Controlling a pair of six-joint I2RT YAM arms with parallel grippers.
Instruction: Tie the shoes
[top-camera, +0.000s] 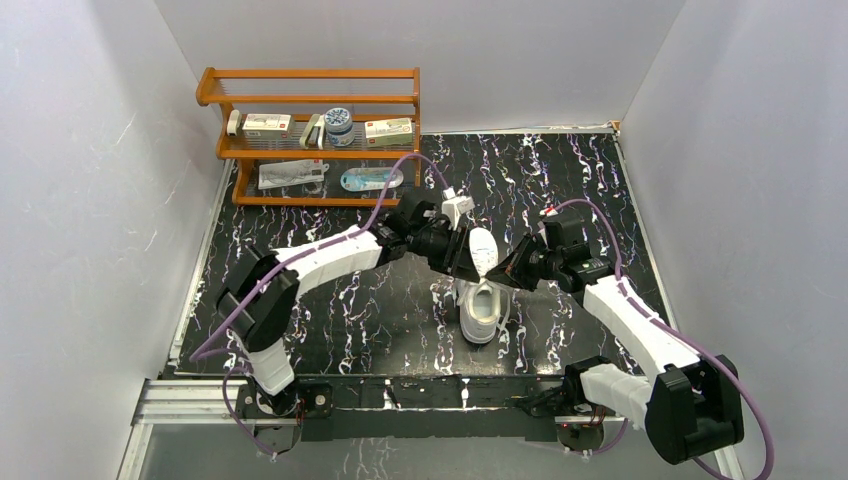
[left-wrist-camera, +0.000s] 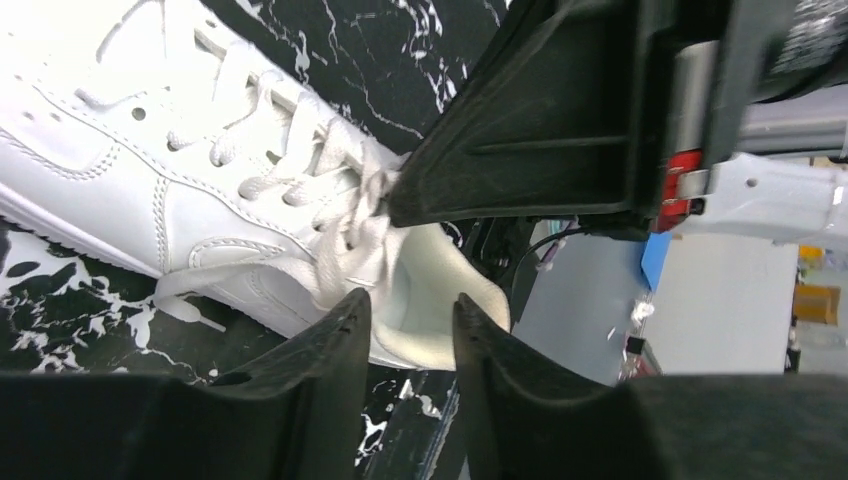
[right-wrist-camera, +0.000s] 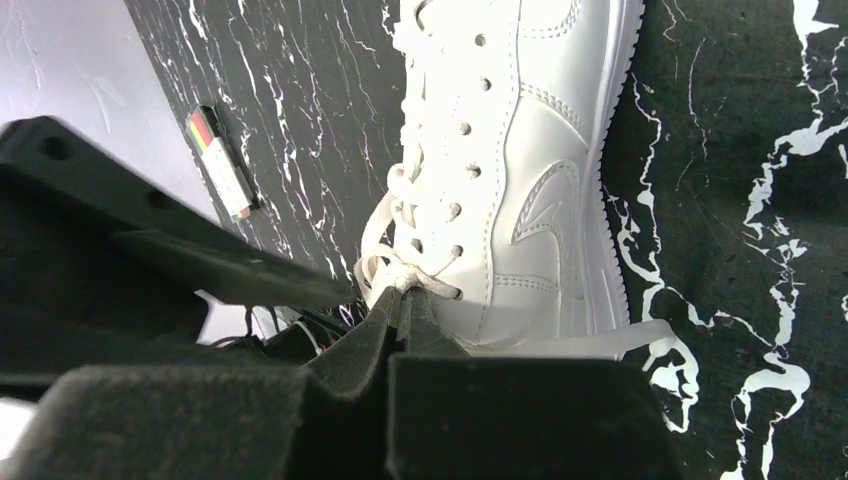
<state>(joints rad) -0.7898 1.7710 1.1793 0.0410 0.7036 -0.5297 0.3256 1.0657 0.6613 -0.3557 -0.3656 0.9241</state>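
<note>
White sneaker (top-camera: 482, 310) at centre of top view, right gripper (right-wrist-camera: 402, 295) clamped on laces (right-wrist-camera: 400, 190), left gripper (left-wrist-camera: 412, 320) narrowly parted beside sneaker.

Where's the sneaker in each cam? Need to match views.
Top external: sneaker at picture centre, toe pointing away from the arm bases.
Left wrist: sneaker upper left, lying diagonally.
Right wrist: sneaker top centre, its laces pinched by the right gripper.
Shared landmark: the black white-veined table.

White low-top sneaker (top-camera: 482, 300) upright on sole mid table (top-camera: 340, 320), toe pointing away; laces (right-wrist-camera: 395, 270) gathered at top eyelets.
</note>
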